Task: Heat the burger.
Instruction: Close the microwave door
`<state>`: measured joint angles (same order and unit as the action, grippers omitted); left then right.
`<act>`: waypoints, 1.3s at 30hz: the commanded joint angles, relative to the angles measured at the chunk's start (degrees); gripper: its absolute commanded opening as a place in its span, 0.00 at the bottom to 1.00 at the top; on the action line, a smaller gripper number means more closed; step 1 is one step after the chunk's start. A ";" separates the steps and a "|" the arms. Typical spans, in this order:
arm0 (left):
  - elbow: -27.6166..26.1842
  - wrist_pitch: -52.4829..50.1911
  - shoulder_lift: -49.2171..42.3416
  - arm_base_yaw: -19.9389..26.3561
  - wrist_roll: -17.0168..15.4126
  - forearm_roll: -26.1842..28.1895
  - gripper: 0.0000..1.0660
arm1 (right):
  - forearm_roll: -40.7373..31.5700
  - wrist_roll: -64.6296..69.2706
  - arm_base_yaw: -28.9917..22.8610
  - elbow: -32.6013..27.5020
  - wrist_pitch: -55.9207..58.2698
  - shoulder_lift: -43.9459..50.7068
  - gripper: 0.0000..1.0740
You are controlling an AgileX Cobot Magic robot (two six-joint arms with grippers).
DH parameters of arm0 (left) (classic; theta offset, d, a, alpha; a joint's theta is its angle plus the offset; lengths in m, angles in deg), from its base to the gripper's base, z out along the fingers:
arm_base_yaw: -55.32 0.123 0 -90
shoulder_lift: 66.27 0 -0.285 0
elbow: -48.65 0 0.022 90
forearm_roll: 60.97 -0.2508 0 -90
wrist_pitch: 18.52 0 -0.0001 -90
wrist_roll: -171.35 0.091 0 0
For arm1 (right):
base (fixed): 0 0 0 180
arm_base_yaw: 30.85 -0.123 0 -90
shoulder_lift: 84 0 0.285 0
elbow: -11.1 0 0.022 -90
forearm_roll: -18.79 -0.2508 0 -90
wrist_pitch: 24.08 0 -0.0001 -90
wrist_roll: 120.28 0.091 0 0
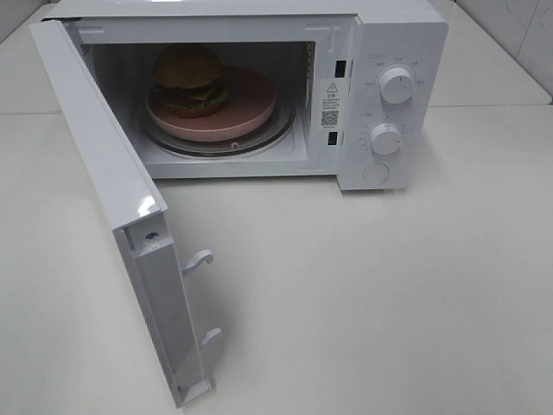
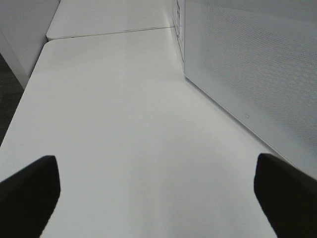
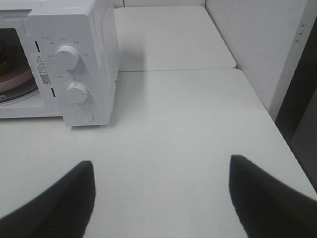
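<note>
Inside the white microwave (image 1: pixel 389 26), at the far middle of the counter (image 1: pixel 363 294), the burger (image 1: pixel 188 79) sits on the left part of a salmon-pink dish (image 1: pixel 252 105), its tan bun top upward and darker layers showing beneath. The dish rests on the glass turntable (image 1: pixel 220 145). The microwave door (image 1: pixel 104 173) hangs wide open, hinged at the left and swung out toward the near left, its free edge carrying two latch hooks (image 1: pixel 198 260). On the control panel at the right, two round knobs stand one above the other, the upper knob (image 1: pixel 397 85) over the lower knob (image 1: pixel 385 138), with a round button (image 1: pixel 376 173) beneath them. The left hand (image 2: pixel 156 198) hovers over bare counter just beside the door's perforated window panel (image 2: pixel 257 64), fingers (image 2: pixel 29 193) spread wide apart with nothing between them. The right hand (image 3: pixel 161 198) hovers over the counter to the near right of the microwave, well apart from it, fingers (image 3: pixel 267 193) likewise apart and empty.
</note>
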<state>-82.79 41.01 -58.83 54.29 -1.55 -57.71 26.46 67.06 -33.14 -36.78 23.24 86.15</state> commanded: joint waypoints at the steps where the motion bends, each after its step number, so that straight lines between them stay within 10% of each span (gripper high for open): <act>1: 0.06 -0.23 -1.09 -0.40 -0.11 -0.11 0.94 | 0.06 -0.57 0.23 -0.17 -0.46 1.83 0.69; 39: 0.06 -0.23 -1.03 -0.40 -0.11 -0.06 0.94 | -4.58 -6.76 -3.27 -1.26 7.85 3.84 0.70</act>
<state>-82.79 41.01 -58.83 54.29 -1.55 -57.71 22.05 60.93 -36.41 -37.87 31.27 88.44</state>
